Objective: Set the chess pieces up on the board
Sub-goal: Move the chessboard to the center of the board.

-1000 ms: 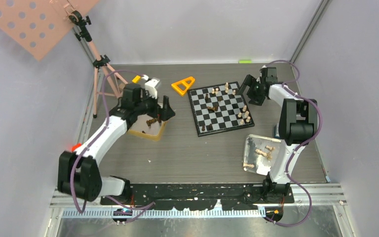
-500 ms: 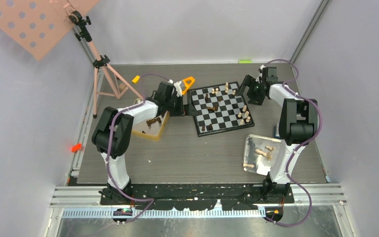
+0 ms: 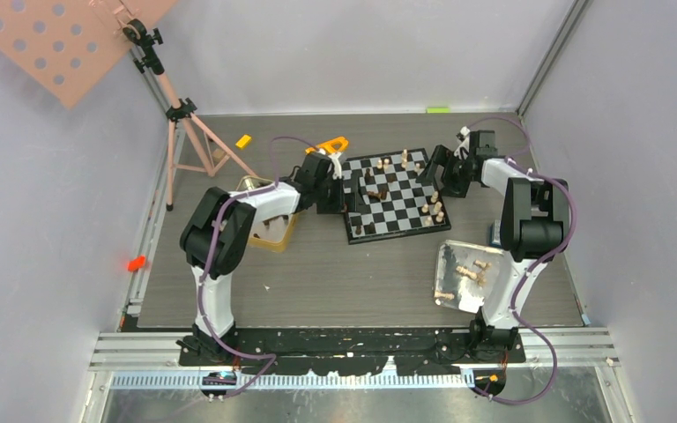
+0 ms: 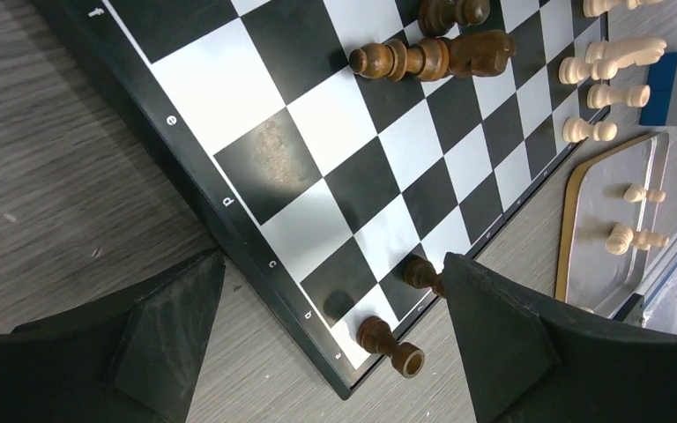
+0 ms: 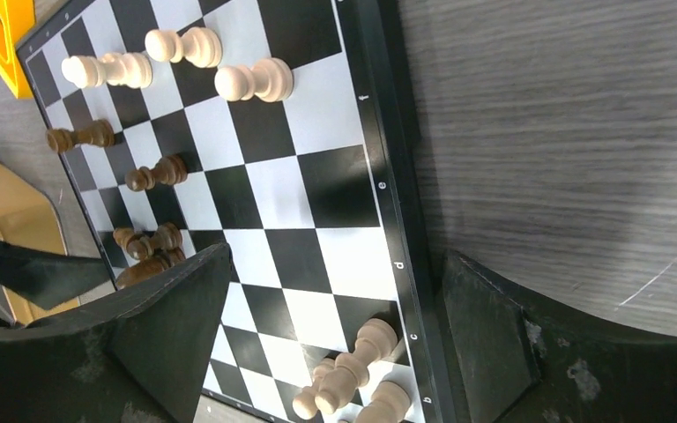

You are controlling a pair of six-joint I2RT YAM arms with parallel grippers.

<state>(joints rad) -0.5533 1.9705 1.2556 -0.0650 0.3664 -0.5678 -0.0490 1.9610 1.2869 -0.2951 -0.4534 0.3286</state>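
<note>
The board (image 3: 394, 209) lies in the middle of the table with dark and pale chess pieces scattered on it. My left gripper (image 3: 345, 196) is at its left edge, open and empty. In the left wrist view the left gripper (image 4: 331, 264) straddles the board (image 4: 269, 159) border, with a dark rook (image 4: 390, 345) standing at the near corner and a dark piece (image 4: 432, 57) lying farther on. My right gripper (image 3: 441, 176) is at the right edge, open and empty. In the right wrist view the right gripper (image 5: 335, 260) spans the board (image 5: 335, 189) just above some pale pieces (image 5: 353, 366).
A silver tray (image 3: 455, 298) at the right front holds several pale pieces. A gold tin (image 3: 273, 238) sits left of the board, partly under my left arm. An orange triangle (image 3: 331, 144), a tripod (image 3: 181, 132) and a blue brick (image 4: 670, 84) stand around.
My left arm has swung from over the gold tin to the board's left edge. My right gripper has shifted slightly nearer along the board's right edge. Both stay open.
</note>
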